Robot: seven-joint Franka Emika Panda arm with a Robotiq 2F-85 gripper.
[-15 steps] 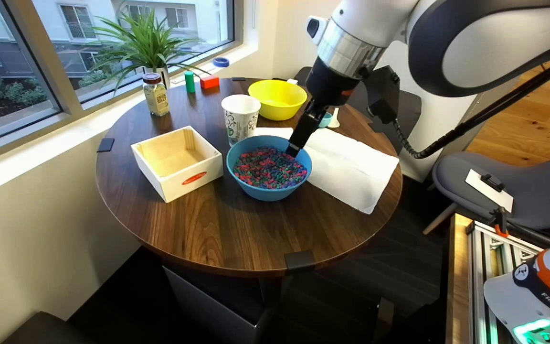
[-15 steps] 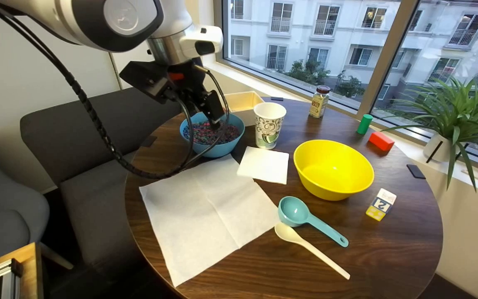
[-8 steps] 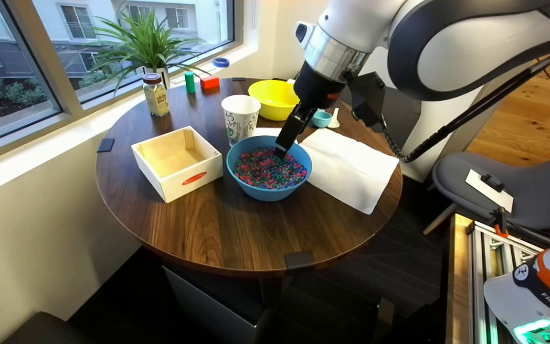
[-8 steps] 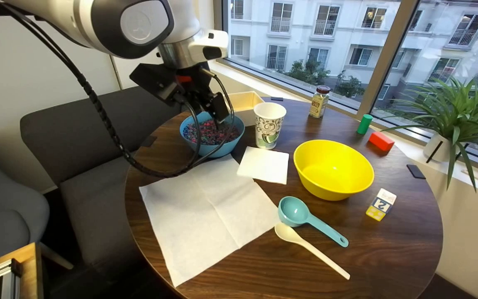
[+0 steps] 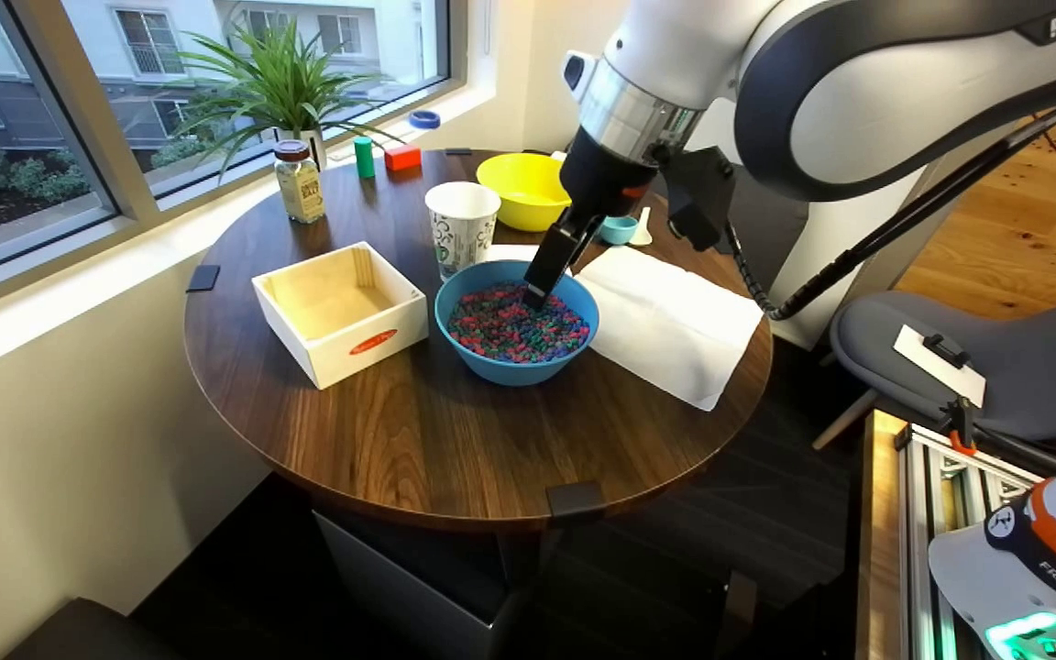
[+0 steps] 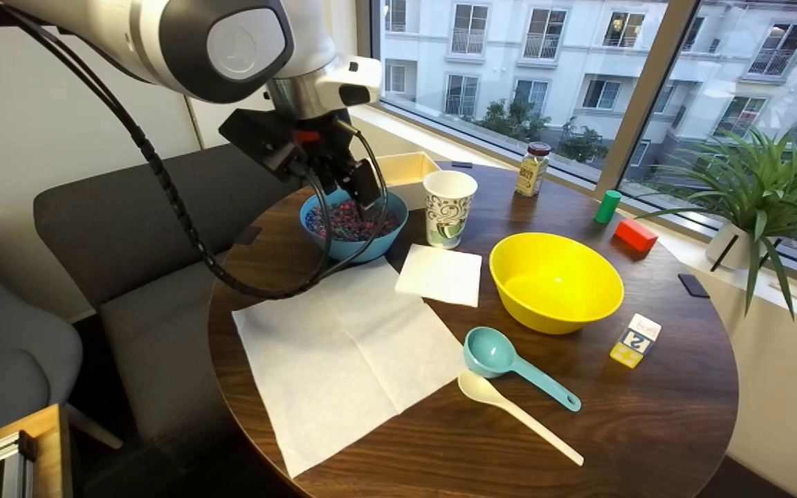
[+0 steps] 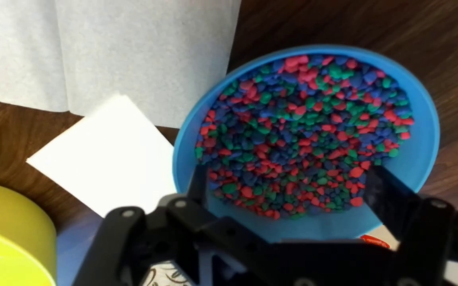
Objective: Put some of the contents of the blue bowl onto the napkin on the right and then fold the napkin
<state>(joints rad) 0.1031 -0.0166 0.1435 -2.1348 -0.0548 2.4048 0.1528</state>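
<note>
Hanging aslant above the blue bowl (image 7: 422, 147), the gripper (image 7: 286, 178) has its jaws spread wide and holds nothing. Right under the jaws, inside the bowl, lie the bits (image 7: 304, 131), coloured red, green and blue; they show between the two tips and beyond them. Whether the tips touch the bits cannot be told.

The napkin (image 6: 350, 366) is spread out, a crease across it, beside the bowl and off to one side of the jaws; the wrist view shows it ahead of the tips, toward the left. Left of the jaws in that view is the white square (image 6: 441, 275), one corner lapping over the napkin's edge. The cup (image 6: 448, 211) stands upright near the jaws, just outside the bowl's rim. The box (image 5: 335, 312) sits across the jaws from the napkin, close to the bowl.

Farther from the jaws, past the square, is the yellow bowl (image 6: 556, 283). By the napkin's edge, well off from the jaws, lie the scoop (image 6: 522, 369) and the spoon (image 6: 531, 422). Well out too, toward the window (image 6: 645, 97) and the plant (image 5: 285, 92), are the jar (image 6: 532, 171), the green cylinder (image 6: 607, 207) and the red block (image 6: 636, 236).
</note>
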